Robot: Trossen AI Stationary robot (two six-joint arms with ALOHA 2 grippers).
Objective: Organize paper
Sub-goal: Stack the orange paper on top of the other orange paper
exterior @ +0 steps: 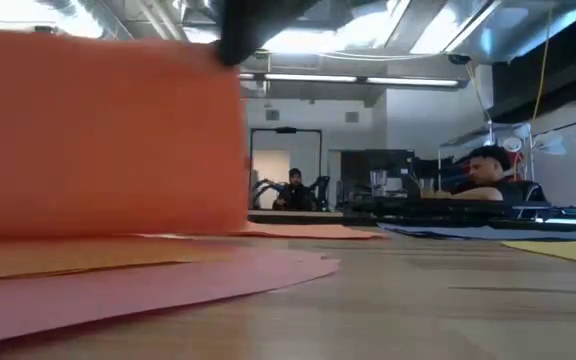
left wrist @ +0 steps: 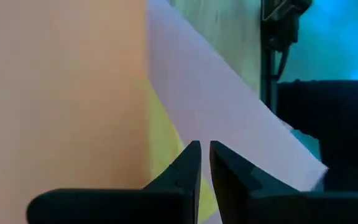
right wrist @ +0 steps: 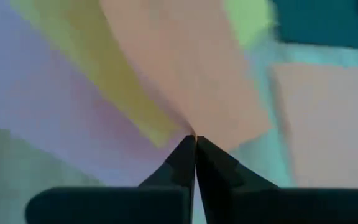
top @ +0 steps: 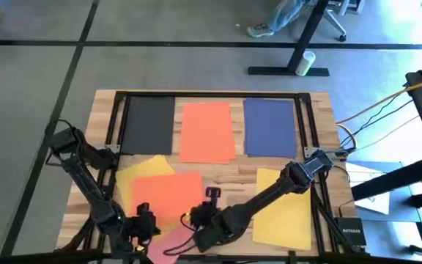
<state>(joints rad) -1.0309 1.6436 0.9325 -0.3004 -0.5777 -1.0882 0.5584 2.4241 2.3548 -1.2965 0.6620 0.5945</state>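
Observation:
An orange-red sheet of paper lies at the near left on a yellow sheet, with a pink sheet beneath at the near edge. My right gripper is shut on the orange-red sheet, which rises like a wall in the low view. My left gripper hovers beside it, over pink and yellow paper, its fingers a narrow gap apart. Black, orange and navy sheets lie flat in a row at the far side. My right gripper pinches the orange-red sheet at its near right corner, only at the fingertips. That corner is raised off the table, and the sheet curves down from it. Its far part stays on the yellow sheet.
A second yellow sheet lies flat at the near right. A black frame borders the wooden table. Bare wood shows in the middle. People sit at desks in the room beyond.

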